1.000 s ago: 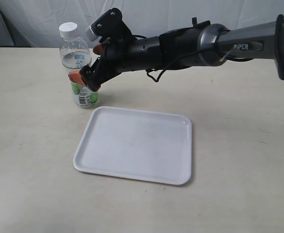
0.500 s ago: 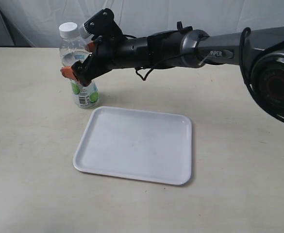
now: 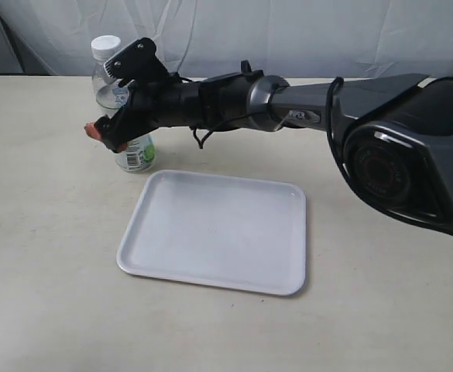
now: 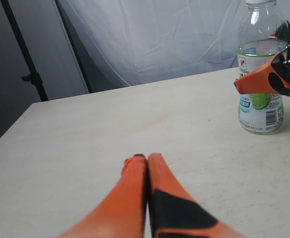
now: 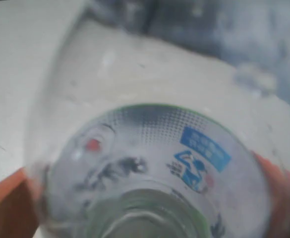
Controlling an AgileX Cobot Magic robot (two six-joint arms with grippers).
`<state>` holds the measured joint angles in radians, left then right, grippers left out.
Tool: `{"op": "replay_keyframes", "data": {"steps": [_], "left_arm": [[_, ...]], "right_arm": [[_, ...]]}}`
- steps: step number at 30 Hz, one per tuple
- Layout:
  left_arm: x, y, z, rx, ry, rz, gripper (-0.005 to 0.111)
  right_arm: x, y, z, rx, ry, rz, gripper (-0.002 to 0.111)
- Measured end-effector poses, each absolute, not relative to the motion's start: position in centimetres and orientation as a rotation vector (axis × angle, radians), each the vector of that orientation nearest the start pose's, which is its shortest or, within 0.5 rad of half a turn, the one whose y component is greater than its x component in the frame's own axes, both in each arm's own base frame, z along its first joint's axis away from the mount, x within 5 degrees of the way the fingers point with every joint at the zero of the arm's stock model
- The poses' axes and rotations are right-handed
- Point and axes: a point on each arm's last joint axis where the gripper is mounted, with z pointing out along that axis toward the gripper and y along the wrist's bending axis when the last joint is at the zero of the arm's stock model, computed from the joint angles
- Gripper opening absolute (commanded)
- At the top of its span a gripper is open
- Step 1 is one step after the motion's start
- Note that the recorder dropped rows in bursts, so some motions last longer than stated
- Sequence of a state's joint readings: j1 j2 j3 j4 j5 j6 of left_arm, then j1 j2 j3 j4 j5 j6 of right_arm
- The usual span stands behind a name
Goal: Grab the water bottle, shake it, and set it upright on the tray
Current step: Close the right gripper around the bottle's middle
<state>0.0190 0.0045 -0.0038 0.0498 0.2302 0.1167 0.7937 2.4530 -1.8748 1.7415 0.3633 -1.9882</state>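
Observation:
The water bottle point(image 3: 114, 91) stands upright on the table just beyond the far left corner of the white tray point(image 3: 218, 229). It is clear, with a white cap and a white-and-green label. My right gripper point(image 3: 108, 133) reaches across from the right and is open, with one orange finger on each side of the bottle's middle. Up close in the right wrist view, the bottle point(image 5: 154, 158) fills the space between the fingers point(image 5: 6, 203). In the left wrist view my left gripper point(image 4: 145, 158) is shut and empty, over the table and well short of the bottle point(image 4: 261, 111).
The beige table point(image 3: 381, 256) stretches to the right and in front of the tray. A white curtain point(image 3: 288, 31) hangs along its far edge. A dark stand point(image 4: 28, 64) rises beyond the table in the left wrist view. The left arm is outside the exterior view.
The right arm has pushed further left, so its fingers have slid from beside the bottle to either side of it. The bottle has shifted slightly left, and the tray has not moved.

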Motion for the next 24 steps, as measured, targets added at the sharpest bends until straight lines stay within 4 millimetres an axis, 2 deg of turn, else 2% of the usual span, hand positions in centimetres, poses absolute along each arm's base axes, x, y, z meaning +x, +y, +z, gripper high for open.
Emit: {"op": "replay_keyframes", "data": {"steps": [4,21,23,24], "left_arm": [[5.57,0.21,19.33,0.117,1.712,0.146,0.000],[5.57,0.21,19.33,0.117,1.712,0.146,0.000],[5.57,0.21,19.33,0.117,1.712,0.146,0.000],[5.57,0.21,19.33,0.117,1.712,0.146,0.000]], "right_arm": [[36.49,41.70,13.47,-1.152,1.711,0.616,0.104],[36.15,41.97,13.51,-1.157,1.706,0.644,0.104],[36.22,41.94,13.47,-1.148,1.716,0.630,0.100],[36.27,41.90,13.46,-1.143,1.721,0.624,0.093]]}}
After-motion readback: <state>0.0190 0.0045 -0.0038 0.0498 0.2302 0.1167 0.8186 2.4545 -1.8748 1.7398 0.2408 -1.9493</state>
